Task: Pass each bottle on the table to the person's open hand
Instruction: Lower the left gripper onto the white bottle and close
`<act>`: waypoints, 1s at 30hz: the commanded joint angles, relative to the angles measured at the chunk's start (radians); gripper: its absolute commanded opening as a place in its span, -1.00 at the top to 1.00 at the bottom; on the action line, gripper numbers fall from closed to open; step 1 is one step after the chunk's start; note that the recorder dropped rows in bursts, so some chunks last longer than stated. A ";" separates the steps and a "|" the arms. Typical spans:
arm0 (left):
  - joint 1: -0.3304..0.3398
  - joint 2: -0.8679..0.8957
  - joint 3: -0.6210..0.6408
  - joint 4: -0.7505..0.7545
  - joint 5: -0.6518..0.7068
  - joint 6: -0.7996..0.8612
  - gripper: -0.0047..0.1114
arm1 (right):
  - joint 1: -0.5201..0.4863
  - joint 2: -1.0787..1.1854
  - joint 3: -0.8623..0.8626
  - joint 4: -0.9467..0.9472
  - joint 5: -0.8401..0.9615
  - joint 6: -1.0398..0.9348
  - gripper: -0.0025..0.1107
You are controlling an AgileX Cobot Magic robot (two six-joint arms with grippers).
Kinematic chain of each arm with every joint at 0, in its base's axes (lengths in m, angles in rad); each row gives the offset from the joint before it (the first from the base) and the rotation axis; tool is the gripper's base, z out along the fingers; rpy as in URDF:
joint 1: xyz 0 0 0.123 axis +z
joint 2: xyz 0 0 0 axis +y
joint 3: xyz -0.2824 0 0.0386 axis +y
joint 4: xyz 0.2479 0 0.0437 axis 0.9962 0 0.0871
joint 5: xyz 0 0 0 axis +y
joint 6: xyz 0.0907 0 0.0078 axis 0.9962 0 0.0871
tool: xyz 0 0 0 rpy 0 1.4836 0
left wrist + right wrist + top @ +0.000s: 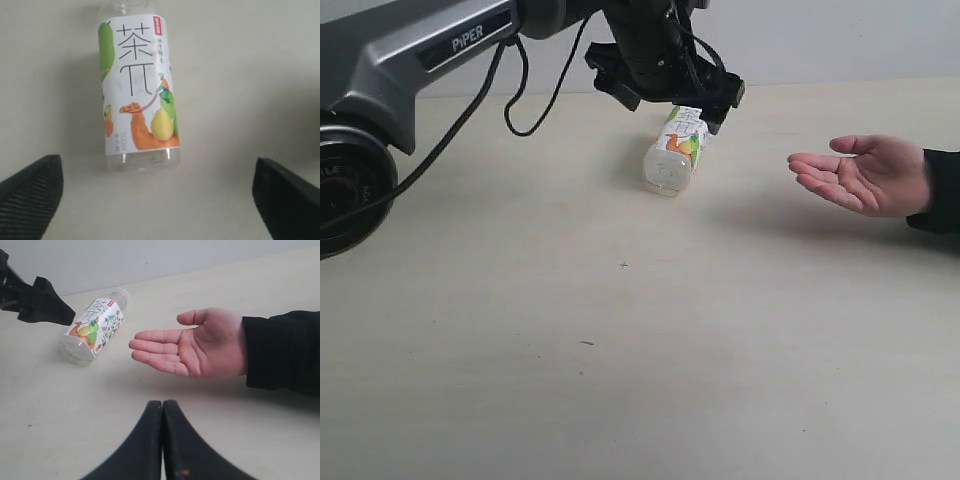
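Observation:
A clear plastic bottle point(677, 150) with a white label showing a camel and fruit lies on its side on the pale beige table point(620, 350). My left gripper point(670, 100) hovers just above it, open wide. In the left wrist view the bottle point(137, 90) lies ahead of the gripper point(157, 200), whose two dark fingers point(30, 200) stand far apart and touch nothing. The person's open hand point(865, 175) waits palm up to the right. My right gripper point(162, 407) is shut and empty, facing the hand point(200, 342) and the bottle point(92, 332).
The left arm's grey link point(420, 60) and a looping black cable point(525, 110) hang over the table's far left. The person's black sleeve point(940, 190) enters from the right edge. A pale wall point(150, 260) stands behind the table.

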 commanded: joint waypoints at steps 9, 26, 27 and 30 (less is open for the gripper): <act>0.003 0.099 -0.007 0.008 -0.185 -0.055 -0.89 | -0.005 -0.008 0.005 -0.001 0.006 0.001 0.96; 0.001 0.132 -0.007 0.089 -0.153 -0.155 -0.82 | -0.005 -0.008 0.005 -0.001 0.009 0.004 0.96; 0.001 0.136 -0.007 0.086 -0.147 -0.155 -0.82 | -0.005 -0.008 0.005 -0.001 0.009 0.012 0.96; 0.001 0.167 -0.007 0.062 -0.169 -0.157 -0.82 | -0.005 -0.008 0.005 -0.001 0.009 0.017 0.96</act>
